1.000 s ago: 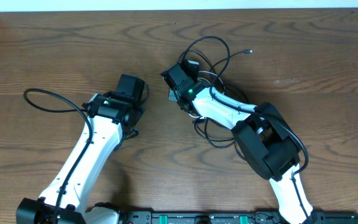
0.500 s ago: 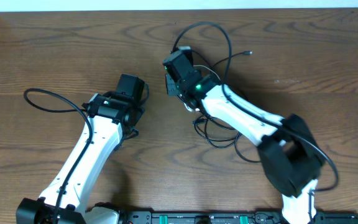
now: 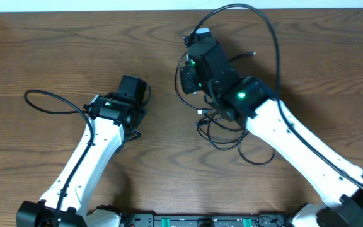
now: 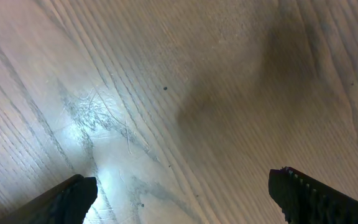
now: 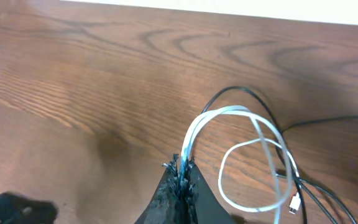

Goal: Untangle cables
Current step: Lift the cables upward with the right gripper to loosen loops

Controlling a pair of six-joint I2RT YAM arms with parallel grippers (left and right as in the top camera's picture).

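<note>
Left arm (image 3: pixel 99 145): reaches in from the lower left and stops left of centre. Left jaws: wide apart, nothing between them. The left wrist view shows only bare wood grain of the tabletop (image 3: pixel 55 50) between the two tips.

Right arm (image 3: pixel 295 145): comes in from the lower right, with its wrist over the upper middle of the tabletop. Right jaws: pinched narrow on the white cable (image 5: pixel 225 110), gripped right at the tips.

From the grip the white cable arches up and to the right, then curls back in a couple of loops. It ends in a small white plug (image 5: pixel 293 202) at lower right of the right wrist view. A black cable (image 5: pixel 236 89) arcs just outside the white arch, and other black strands run off to the right edge.

Overhead: the rest of the tangle (image 3: pixel 210 123) lies in loose black loops on the tabletop, just beside and partly under the right forearm. It is well apart from the left jaws. One black plug end (image 3: pixel 252 53) lies out to the right of the right wrist.
</note>
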